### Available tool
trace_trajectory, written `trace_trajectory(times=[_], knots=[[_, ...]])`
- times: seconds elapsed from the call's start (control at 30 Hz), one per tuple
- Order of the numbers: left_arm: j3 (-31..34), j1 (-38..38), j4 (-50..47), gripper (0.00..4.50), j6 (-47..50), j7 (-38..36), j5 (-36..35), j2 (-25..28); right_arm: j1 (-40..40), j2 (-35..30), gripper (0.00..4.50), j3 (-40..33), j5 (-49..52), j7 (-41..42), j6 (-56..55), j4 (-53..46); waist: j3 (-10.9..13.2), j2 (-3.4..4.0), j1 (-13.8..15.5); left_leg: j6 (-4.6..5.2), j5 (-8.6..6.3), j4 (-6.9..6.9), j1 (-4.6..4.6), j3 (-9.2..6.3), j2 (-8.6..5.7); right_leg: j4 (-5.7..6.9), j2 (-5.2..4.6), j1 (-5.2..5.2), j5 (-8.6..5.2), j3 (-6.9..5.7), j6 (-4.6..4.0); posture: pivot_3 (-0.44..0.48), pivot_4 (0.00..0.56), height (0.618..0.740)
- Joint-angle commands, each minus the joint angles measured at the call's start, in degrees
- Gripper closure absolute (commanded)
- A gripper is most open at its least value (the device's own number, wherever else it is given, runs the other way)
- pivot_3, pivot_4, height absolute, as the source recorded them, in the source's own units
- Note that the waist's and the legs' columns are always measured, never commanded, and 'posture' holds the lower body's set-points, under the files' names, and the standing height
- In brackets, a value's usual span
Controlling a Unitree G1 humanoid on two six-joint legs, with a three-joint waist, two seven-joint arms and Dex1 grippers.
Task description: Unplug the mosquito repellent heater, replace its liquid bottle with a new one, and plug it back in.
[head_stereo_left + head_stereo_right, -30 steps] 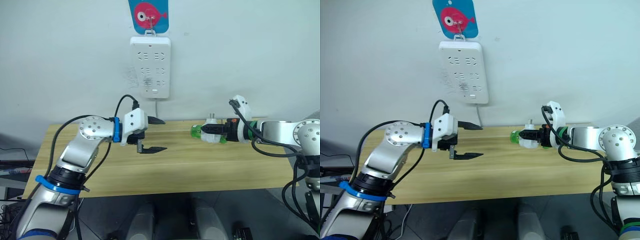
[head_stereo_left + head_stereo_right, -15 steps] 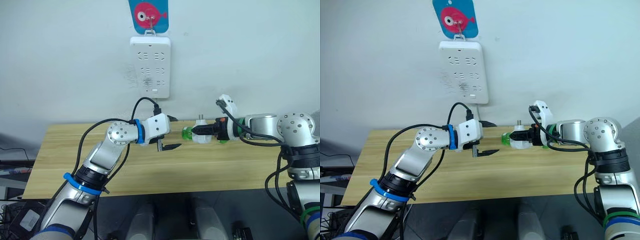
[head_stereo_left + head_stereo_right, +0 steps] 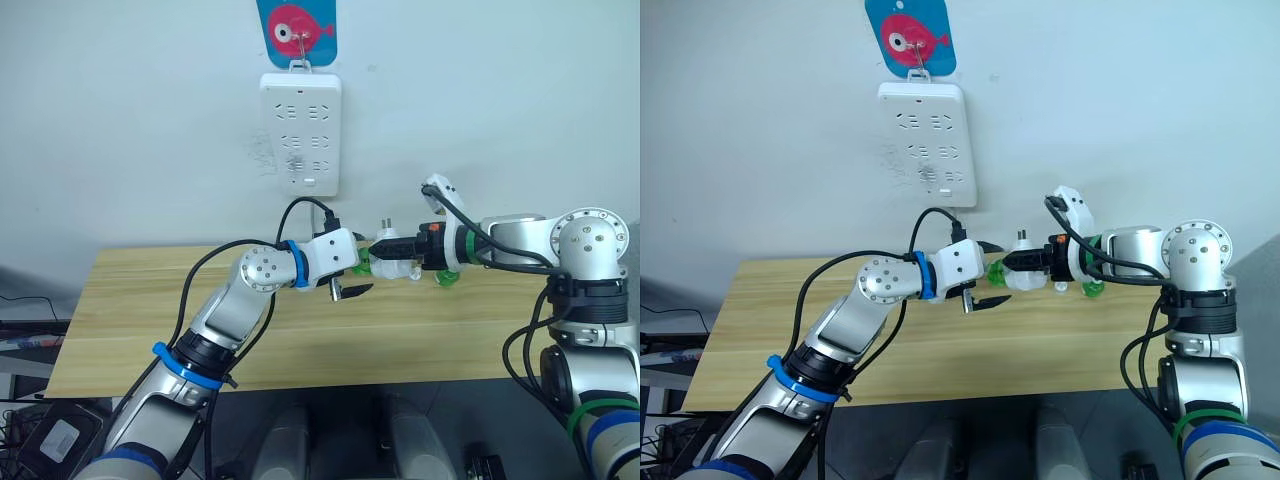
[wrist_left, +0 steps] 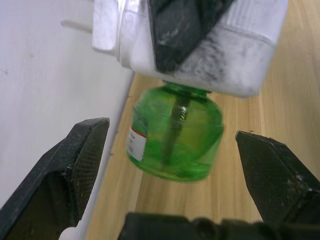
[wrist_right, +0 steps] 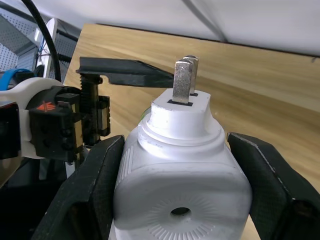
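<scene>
Nearest the camera, the wooden tabletop [image 3: 300,350] is stretching across the scene, with both arms reaching in above its far half. The left hand [image 3: 357,276] is hovering over the middle of the tabletop with its two black fingers [image 4: 75,165] spread wide, one on each side of the liquid bottle [image 4: 172,137] and not touching it. That small green bottle is sitting in the underside of the mosquito repellent heater [image 3: 397,258], its dark wick rod running up through the neck into the white body, and a white label is showing on its side.

The right hand [image 5: 177,200] is gripping the heater from the opposite side, its black fingers [image 5: 92,192] pressing against the flanks of the white body. The heater is being held in the air above the tabletop, out of the socket, with its two metal prongs [image 5: 184,80] pointing up and free of anything. In the right wrist view, one finger of the left hand is lying just beyond the prongs.

A second bit of green [image 3: 447,278] is showing on the tabletop just under the right wrist; what it is cannot be told.

Farther back, the white power strip [image 3: 300,132] is hanging on the wall above the tabletop, its cord dropping down behind the arms. Above it, a blue card with a pink fish [image 3: 297,28] is hanging from the same hook.
</scene>
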Motion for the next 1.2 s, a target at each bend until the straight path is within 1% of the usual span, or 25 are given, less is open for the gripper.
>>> trace_trajectory(times=[0.03, 0.17, 0.2, 0.23, 0.4, 0.43, 0.77, 0.83, 0.87, 0.9, 0.93, 1.0, 1.07, 1.13, 1.2], knots=[[0.32, 0.0, -0.97, 0.01, 0.14, 1.68, 0.69, -0.74, -1.39, 0.58, 1.31, -2.76, -0.21, 0.03, 1.55, -1.57, 0.0, 0.0, -0.01, 0.0, 0.0, 0.0, 0.0, 0.01, 0.0, 0.0, 0.0, 0.0, 0.0, 0.01, 0.0, -0.121, 0.236, 0.74], [0.38, -0.28, -0.63, 0.01, 0.19, 2.36, 0.8, -1.08, -1.48, 1.57, 1.31, -3.83, -0.71, -0.2, 2.67, -2.01, -0.01, 0.01, -0.01, 0.0, 0.0, 0.0, 0.01, 0.01, 0.0, 0.03, 0.0, -0.01, 0.0, 0.0, 0.0, -0.121, 0.232, 0.74], [0.53, -0.28, -0.58, 0.39, 0.04, 2.62, 0.66, -1.28, -1.45, 1.77, 1.31, -3.99, -0.77, -0.27, 2.74, -2.12, -0.01, 0.01, -0.01, 0.0, 0.0, 0.0, 0.01, 0.01, 0.0, 0.03, 0.0, -0.01, 0.0, 0.0, 0.0, -0.123, 0.232, 0.74], [0.69, -0.27, -0.66, 0.58, -0.04, 2.65, 0.28, -1.53, -1.41, 1.98, 1.31, -4.16, -0.75, -0.42, 2.75, -2.2, -0.01, 0.01, -0.01, 0.0, 0.0, 0.0, 0.0, 0.02, 0.0, 0.03, 0.0, -0.02, 0.0, 0.0, 0.0, -0.123, 0.232, 0.74], [0.22, 0.04, -1.25, 2.09, 0.51, 1.76, 0.09, -1.65, -1.11, 2.33, 1.31, -4.7, 0.05, -1.24, 2.75, -2.61, -0.02, 0.02, -0.02, -0.01, 0.0, 0.0, 0.0, 0.04, 0.0, 0.04, 0.0, -0.04, 0.01, 0.01, 0.01, -0.123, 0.232, 0.74], [0.26, 0.09, -1.27, 2.21, 0.53, 1.77, 0.06, -1.74, -1.07, 2.33, 1.31, -4.77, 0.23, -1.37, 2.75, -2.62, -0.02, 0.01, -0.03, -0.01, 0.0, 0.0, 0.01, 0.04, 0.0, 0.05, 0.0, -0.04, 0.01, 0.01, 0.01, -0.123, 0.232, 0.74], [1.02, -0.01, -0.68, 2.21, 0.39, 2.78, -0.1, -2.21, -1.01, 2.97, 1.31, -5.04, 1.08, -1.33, 2.75, -2.81, -0.02, 0.01, -0.04, -0.01, 0.0, 0.01, 0.0, 0.08, 0.0, 0.07, 0.0, -0.05, 0.01, 0.03, 0.01, -0.126, 0.236, 0.74], [1.49, 0.24, -0.7, 2.21, 0.7, 3.19, -0.58, -2.58, -1.15, 3.03, 0.73, -4.88, 0.01, -0.13, 2.47, -3.98, -0.02, 0.01, -0.04, -0.01, 0.0, 0.01, 0.0, 0.09, 0.0, 0.07, 0.0, -0.05, 0.01, 0.03, 0.01, -0.125, 0.238, 0.74], [1.74, 0.44, -0.78, 2.21, 0.94, 3.35, -0.86, -2.77, -1.17, 3.1, 0.54, -4.92, -0.45, 0.33, 2.23, -4.55, -0.02, 0.01, -0.05, -0.01, 0.0, 0.01, 0.0, 0.09, 0.0, 0.07, 0.0, -0.06, 0.01, 0.04, 0.01, -0.125, 0.239, 0.74], [2.04, 0.69, -0.76, 2.21, 1.28, 3.58, -1.26, -3.05, -1.04, 2.95, 0.2, -4.89, -1.33, 0.89, 1.12, -5.56, -0.02, 0.01, -0.05, -0.01, 0.0, 0.01, 0.0, 0.09, 0.0, 0.09, 0.0, -0.08, 0.01, 0.04, 0.01, -0.124, 0.239, 0.74], [2.26, 0.96, -0.68, 2.21, 1.43, 3.75, -1.59, -3.24, -0.78, 2.24, 0.0, -4.35, -2.46, 2.15, -0.32, -6.97, -0.02, 0.01, -0.05, -0.01, 0.0, 0.01, 0.0, 0.09, 0.0, 0.1, 0.0, -0.08, 0.01, 0.04, 0.01, -0.124, 0.239, 0.74], [3.19, 2.01, -0.37, 2.21, 1.57, 4.1, -2.89, -3.87, 0.82, -1.11, 0.0, -2.17, -5.94, 7.15, -5.12, -11.9, -0.02, 0.02, -0.02, -0.01, 0.0, 0.01, -0.02, 0.1, 0.0, 0.1, 0.0, -0.11, 0.02, 0.04, 0.02, -0.126, 0.239, 0.74], [4.78, 3.32, 0.21, 2.21, 1.29, 4.85, -4.59, -4.68, 2.78, -2.89, 0.0, -2.25, -8.55, 10.18, -9.9, -15.53, -0.03, 0.01, 0.05, -0.01, 0.0, 0.01, -0.05, 0.08, -0.03, 0.1, 0.01, -0.15, 0.02, 0.01, 0.02, -0.134, 0.241, 0.74], [8.34, 5.27, 0.86, 2.21, 2.02, 7.07, -8.01, -7.08, 4.63, -1.54, 0.0, -5.37, -10.56, 7.91, -14.73, -18.05, -0.04, 0.0, -0.07, -0.01, 0.0, 0.01, -0.05, 0.1, -0.03, 0.08, 0.01, -0.15, 0.04, 0.0, 0.06, -0.139, 0.24, 0.74], [10.08, 6.3, 1.22, 2.21, 1.91, 7.81, -9.6, -7.99, 5.74, -0.86, 0.0, -6.0, -12.41, 7.23, -17.69, -19.92, -0.04, 0.0, -0.17, 0.0, 0.0, 0.06, -0.05, 0.16, -0.02, 0.13, 0.0, -0.18, 0.05, 0.0, 0.07, -0.149, 0.239, 0.74]])
